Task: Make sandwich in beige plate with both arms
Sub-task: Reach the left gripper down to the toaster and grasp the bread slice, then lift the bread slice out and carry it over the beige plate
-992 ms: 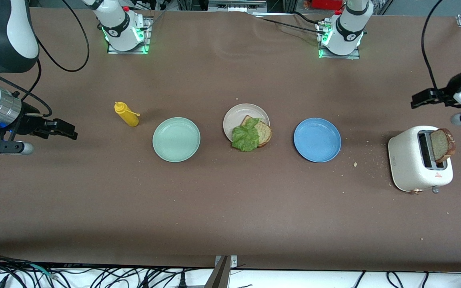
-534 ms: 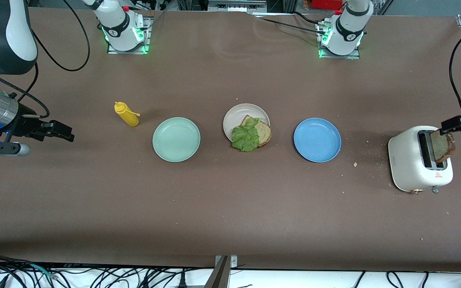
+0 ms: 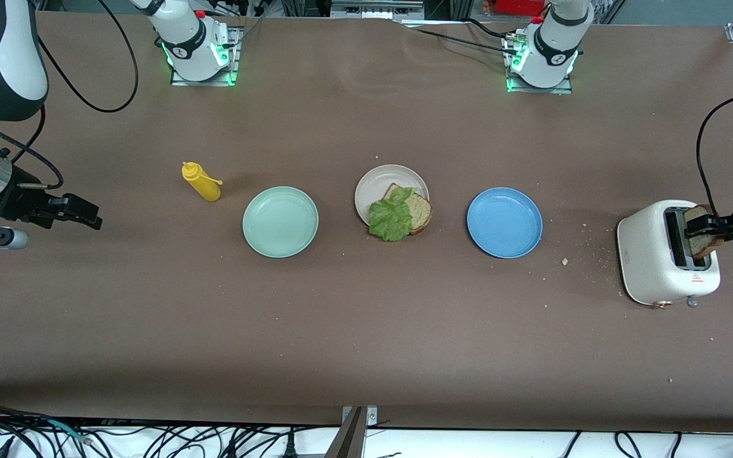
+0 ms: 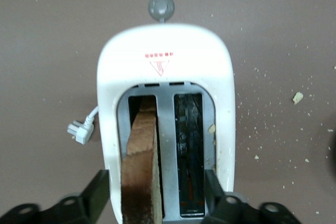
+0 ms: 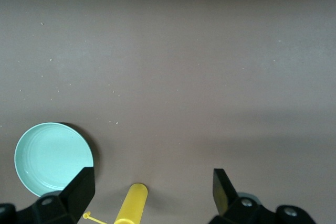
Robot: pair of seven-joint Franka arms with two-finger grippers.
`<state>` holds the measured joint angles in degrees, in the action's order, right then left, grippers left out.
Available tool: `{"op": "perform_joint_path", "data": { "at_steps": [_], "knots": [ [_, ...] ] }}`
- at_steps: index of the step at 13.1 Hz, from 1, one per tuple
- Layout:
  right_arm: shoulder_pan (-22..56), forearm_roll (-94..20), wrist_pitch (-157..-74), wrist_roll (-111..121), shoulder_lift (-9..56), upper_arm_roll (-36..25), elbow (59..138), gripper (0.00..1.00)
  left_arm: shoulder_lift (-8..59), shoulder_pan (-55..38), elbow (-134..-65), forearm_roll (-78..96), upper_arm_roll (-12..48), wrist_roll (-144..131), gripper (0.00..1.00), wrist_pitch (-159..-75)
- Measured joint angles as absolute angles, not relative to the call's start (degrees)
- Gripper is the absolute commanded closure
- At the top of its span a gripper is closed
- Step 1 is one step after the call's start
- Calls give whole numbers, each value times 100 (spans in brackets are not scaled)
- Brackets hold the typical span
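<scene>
Even overhead light, soft shadows, sharp focus.

Left gripper [image 3: 705, 224] over the toaster [image 3: 659, 261], at its bread slice [image 3: 699, 240]

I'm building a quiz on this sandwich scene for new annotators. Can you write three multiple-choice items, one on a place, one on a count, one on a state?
1. Where is the second bread slice?
A. on the blue plate
B. in a toaster slot
C. on the bare table

2. How many plates are on the table?
A. two
B. three
C. four

3. How is the left gripper?
A. open, astride the slice
B. shut, away from it
C. holding lettuce

Answers:
1 B: it stands in the toaster.
2 B: mint green plate, beige plate, blue plate.
3 A: the left wrist view shows its fingers spread either side of the bread.
</scene>
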<state>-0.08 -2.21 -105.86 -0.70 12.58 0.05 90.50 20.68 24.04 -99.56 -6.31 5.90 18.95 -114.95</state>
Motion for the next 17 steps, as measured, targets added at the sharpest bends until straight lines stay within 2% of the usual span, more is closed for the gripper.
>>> {"op": "perform_joint_path", "data": {
  "at_steps": [6, 10, 13, 17],
  "knots": [
    [1, -214, -10590, -69, 1269, -15, 9072, 1, 1745, 2512, -9899, -648, 596, 1896, 100, -11094],
    [2, -211, -10590, -66, 1269, -73, 9072, 1, 1474, 2501, -9168, -691, 719, 1912, 100, -10162],
    [40, -211, -10590, -66, 1268, -72, 9072, 1, 1440, 2461, -8587, -689, 1275, 1920, 100, -9269],
    [42, -210, -10590, -66, 1268, -73, 9072, 1, 1528, 2323, -8599, 311, 2044, 1806, 100, -8766]
  ]
}}
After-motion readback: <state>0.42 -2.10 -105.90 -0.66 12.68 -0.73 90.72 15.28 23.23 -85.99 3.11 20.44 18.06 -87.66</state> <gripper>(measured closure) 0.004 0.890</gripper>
